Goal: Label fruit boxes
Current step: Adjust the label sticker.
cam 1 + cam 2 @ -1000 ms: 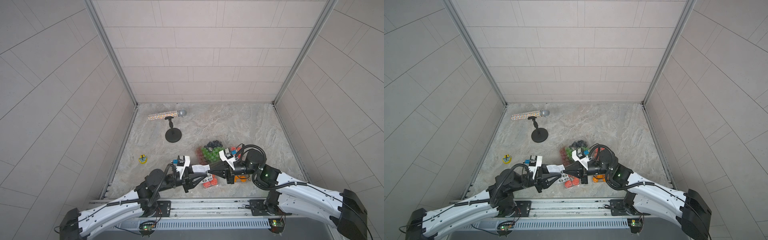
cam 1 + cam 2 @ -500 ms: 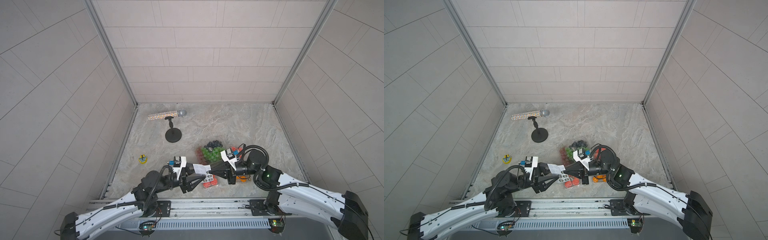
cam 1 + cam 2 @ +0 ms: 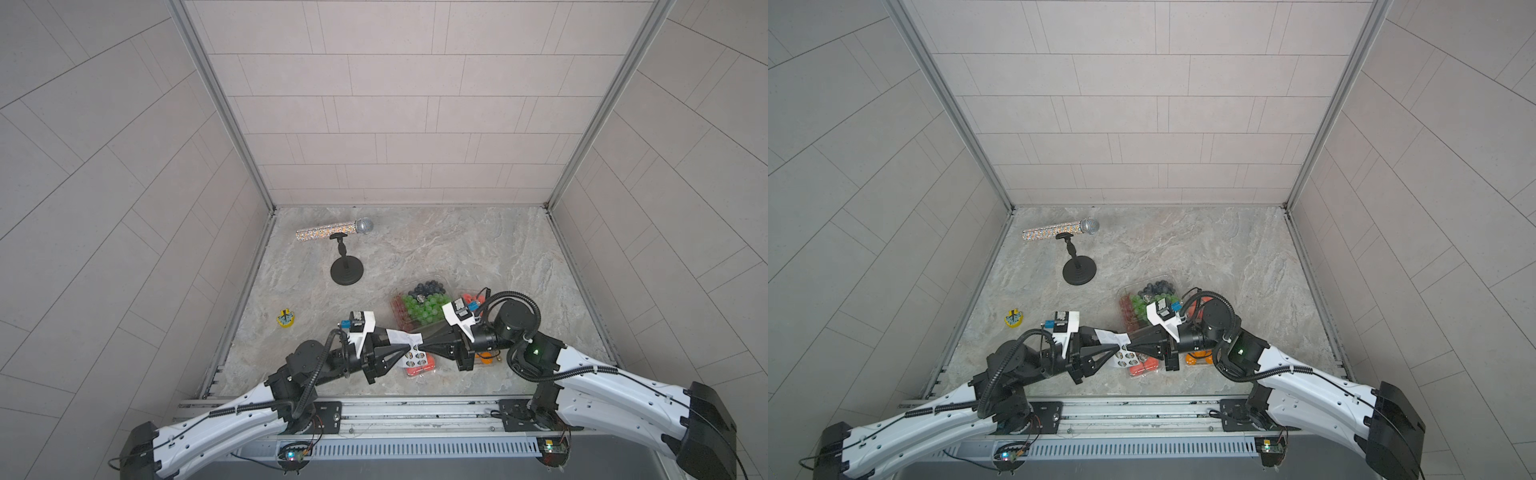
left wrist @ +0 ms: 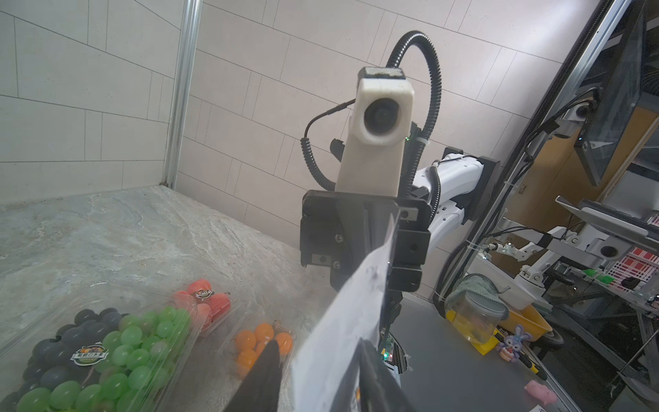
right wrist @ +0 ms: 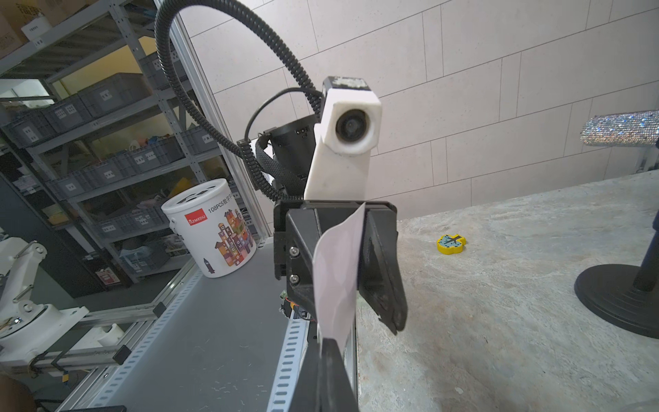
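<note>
Top view: right hand [image 3: 423, 347] tight on white sticker sheet [image 3: 399, 336], left hand [image 3: 411, 345] part-spread around its other end.

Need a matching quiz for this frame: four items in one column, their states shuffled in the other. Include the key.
Items
1. microphone
2. sticker sheet
3. grape and blueberry box
4. yellow toy

States
A. pinched in the right tool, held off the surface
B. lying by itself, away from everything else
C. resting across a black stand
D. round label on its lid

Pairs: 1-C, 2-A, 3-D, 4-B
</note>
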